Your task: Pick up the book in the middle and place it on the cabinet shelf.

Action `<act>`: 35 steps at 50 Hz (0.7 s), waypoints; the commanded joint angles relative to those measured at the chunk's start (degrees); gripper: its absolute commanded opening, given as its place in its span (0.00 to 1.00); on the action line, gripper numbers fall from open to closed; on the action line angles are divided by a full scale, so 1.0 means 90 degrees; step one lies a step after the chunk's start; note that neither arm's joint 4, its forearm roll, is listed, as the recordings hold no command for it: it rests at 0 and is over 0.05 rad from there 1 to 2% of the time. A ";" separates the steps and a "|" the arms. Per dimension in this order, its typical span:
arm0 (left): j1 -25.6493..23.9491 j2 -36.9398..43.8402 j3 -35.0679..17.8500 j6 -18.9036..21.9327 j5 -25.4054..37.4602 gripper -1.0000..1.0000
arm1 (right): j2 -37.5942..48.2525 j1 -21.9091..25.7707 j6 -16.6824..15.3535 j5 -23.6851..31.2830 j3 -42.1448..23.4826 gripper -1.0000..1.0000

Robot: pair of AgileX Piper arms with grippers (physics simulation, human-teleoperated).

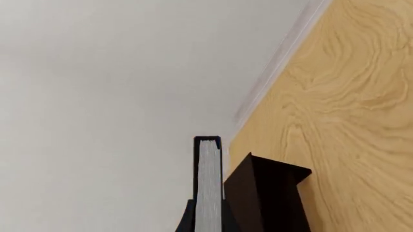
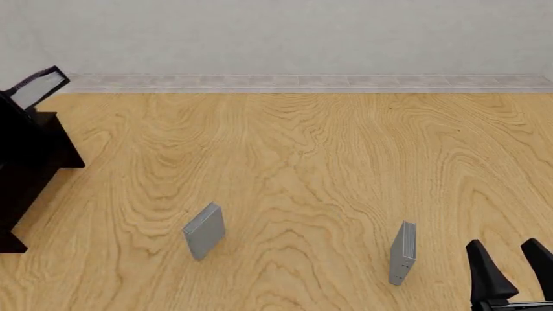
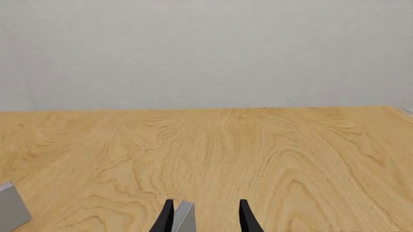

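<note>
The thick black book (image 2: 40,86) with white page edges hangs tilted at the far left, just above the top of the dark cabinet (image 2: 30,162). In the left wrist view its page edges (image 1: 208,188) face the camera, with my left gripper (image 1: 208,226) shut on the book. The cabinet's corner (image 1: 268,198) lies close beside the book there. In the front view the left fingers merge with the dark cabinet. My right gripper (image 2: 511,269) stands open low at the near right, holding nothing, and its fingers (image 3: 166,217) show in the right wrist view.
Two thin grey books stand upright on the wooden table: one (image 2: 204,230) at the near middle-left, the other (image 2: 403,251) just left of my right gripper, also seen beyond its fingers (image 3: 185,216). A pale wall (image 2: 276,35) runs along the table's far edge.
</note>
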 commanded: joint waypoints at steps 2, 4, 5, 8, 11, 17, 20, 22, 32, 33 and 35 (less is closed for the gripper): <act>0.0739 0.0276 0.0055 0.0580 -0.0532 0.00 | 0.0000 -0.0037 0.0037 -0.0008 -0.0001 1.00; 0.0744 0.0298 0.0078 0.0529 -0.0547 0.00 | 0.0000 -0.0063 0.0050 -0.0003 0.0000 1.00; 0.0790 0.0299 0.0062 0.0464 -0.0485 0.00 | 0.0000 -0.0068 0.0058 -0.0001 0.0000 1.00; 0.0888 0.0314 0.0048 0.0375 -0.0408 0.00 | 0.0000 -0.0079 0.0063 0.0000 -0.0001 1.00; 0.1051 0.0350 0.0029 0.0406 -0.0389 0.00 | 0.0000 -0.0069 0.0058 0.0004 0.0000 1.00; 0.1258 0.0471 0.0070 0.0379 -0.0461 0.00 | 0.0000 -0.0072 0.0053 0.0001 0.0000 1.00; 0.1299 0.0466 0.0007 0.0223 -0.0329 0.00 | 0.0000 -0.0106 0.0073 0.0006 0.0000 1.00; 0.1315 0.0468 0.0052 0.0275 -0.0385 0.00 | 0.0000 -0.0110 0.0077 0.0009 0.0001 1.00; 0.1579 0.0723 0.0749 0.1000 -0.1416 0.00 | 0.0000 -0.0114 0.0071 0.0020 -0.0001 1.00; 0.1606 0.0755 0.0781 0.1039 -0.1519 0.00 | 0.0000 -0.0114 0.0067 0.0020 -0.0002 1.00; 0.1631 0.0741 0.0763 0.0979 -0.1502 0.00 | 0.0000 -0.0122 0.0077 0.0027 -0.0003 1.00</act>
